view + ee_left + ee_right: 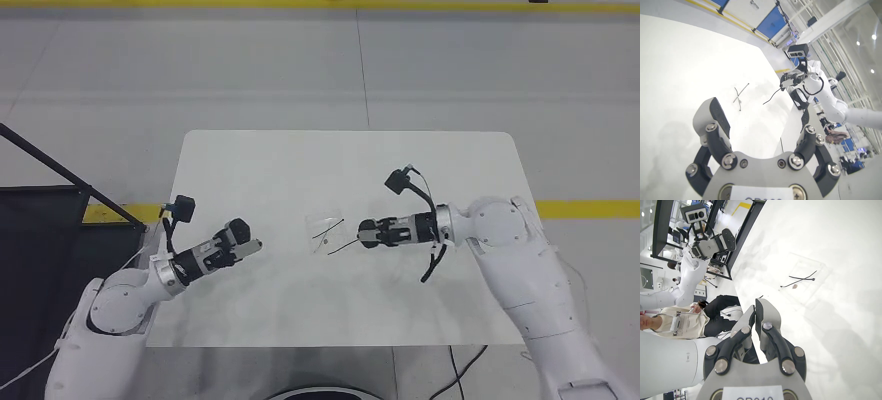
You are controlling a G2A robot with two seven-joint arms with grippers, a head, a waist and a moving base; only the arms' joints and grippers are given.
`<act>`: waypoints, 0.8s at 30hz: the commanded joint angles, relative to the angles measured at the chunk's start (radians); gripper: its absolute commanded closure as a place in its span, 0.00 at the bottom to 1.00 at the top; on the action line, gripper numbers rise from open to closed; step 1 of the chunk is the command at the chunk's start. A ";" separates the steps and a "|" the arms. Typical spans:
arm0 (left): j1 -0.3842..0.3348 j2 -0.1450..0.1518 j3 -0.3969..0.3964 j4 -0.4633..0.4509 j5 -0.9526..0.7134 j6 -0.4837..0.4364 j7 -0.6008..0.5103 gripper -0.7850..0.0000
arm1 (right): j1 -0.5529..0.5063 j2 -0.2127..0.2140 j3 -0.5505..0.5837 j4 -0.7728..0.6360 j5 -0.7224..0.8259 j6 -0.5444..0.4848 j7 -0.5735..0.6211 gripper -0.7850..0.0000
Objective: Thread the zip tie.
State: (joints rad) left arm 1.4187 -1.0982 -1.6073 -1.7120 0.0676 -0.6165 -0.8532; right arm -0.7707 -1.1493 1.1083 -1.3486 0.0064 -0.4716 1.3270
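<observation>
Currently: right claw (755,303) clamped on one end of black zip tie (343,245), held above middle of white desk (400,160). Tie's free end droops toward left claw (761,106). Left claw spread wide, over desk's left part, well apart from tie. Two spare ties (804,278) lie crossed in clear tray (810,289) at desk centre, near held tie's tip.

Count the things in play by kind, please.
Clear tray: 1
Zip ties: 3 (two crossed in the tray, one in the right hand)
Brownish scrap: 1
Total: 5
</observation>
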 commanded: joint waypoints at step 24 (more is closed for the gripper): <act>-0.103 0.026 0.139 -0.004 -0.230 -0.055 -0.295 0.00 | -0.012 0.048 -0.119 -0.205 0.192 0.025 0.047 1.00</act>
State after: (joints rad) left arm 1.3324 -1.0772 -1.4910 -1.7127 -0.1478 -0.6931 -1.1163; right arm -0.7901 -1.1028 0.9930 -1.5595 0.1852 -0.4476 1.3714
